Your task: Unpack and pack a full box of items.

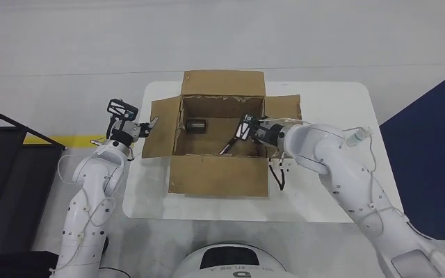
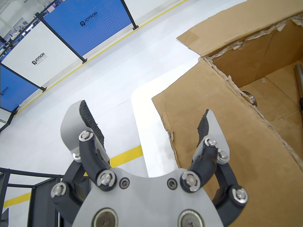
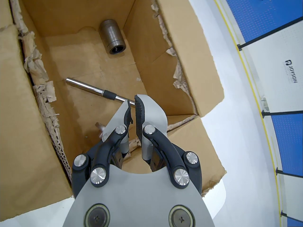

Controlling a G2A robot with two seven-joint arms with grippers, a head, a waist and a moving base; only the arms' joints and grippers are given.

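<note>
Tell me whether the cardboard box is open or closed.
The box is open: its flaps fold outward, and the top view looks straight in at a metal cylinder and a rod inside.

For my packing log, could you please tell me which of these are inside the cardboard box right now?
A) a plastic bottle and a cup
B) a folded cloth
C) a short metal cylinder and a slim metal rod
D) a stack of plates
C: the right wrist view shows a short metal cylinder and a slim metal rod inside the cardboard box.
</note>
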